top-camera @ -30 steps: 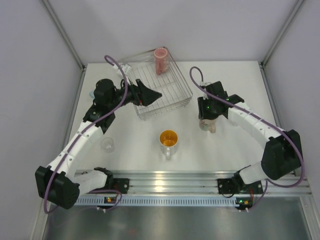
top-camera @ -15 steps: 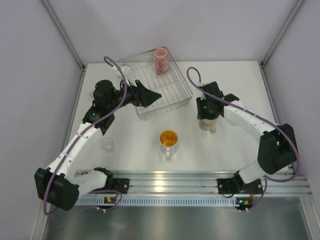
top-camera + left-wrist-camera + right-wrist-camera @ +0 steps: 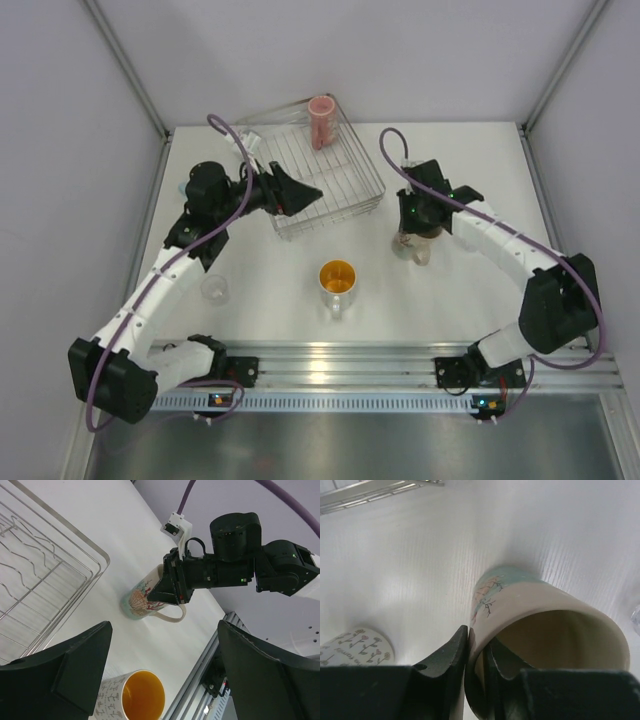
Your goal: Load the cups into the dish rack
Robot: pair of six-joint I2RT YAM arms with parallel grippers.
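Observation:
My right gripper [image 3: 413, 231] is shut on the rim wall of a cream-tan handled mug [image 3: 408, 246], with one finger inside and one outside. In the right wrist view the gripper [image 3: 477, 650] pinches this mug [image 3: 535, 602]. The mug [image 3: 142, 599] is tilted with its base on the table. My left gripper [image 3: 303, 192] is open and empty, hovering over the front left of the wire dish rack [image 3: 345, 205]. A pink cup [image 3: 321, 120] stands in the rack's far side. A speckled mug with an orange inside [image 3: 337, 277] stands in front of the rack.
A clear glass tumbler [image 3: 214, 288] stands beside the left arm. A light blue cup [image 3: 182, 187] peeks out behind the left arm. The speckled mug [image 3: 137, 697] shows between my left fingers [image 3: 55, 675]. The rail [image 3: 340, 355] runs along the near edge.
The right gripper shifted slightly with the cream-tan mug, which now leans more with its base toward the left. The left arm has barely moved.

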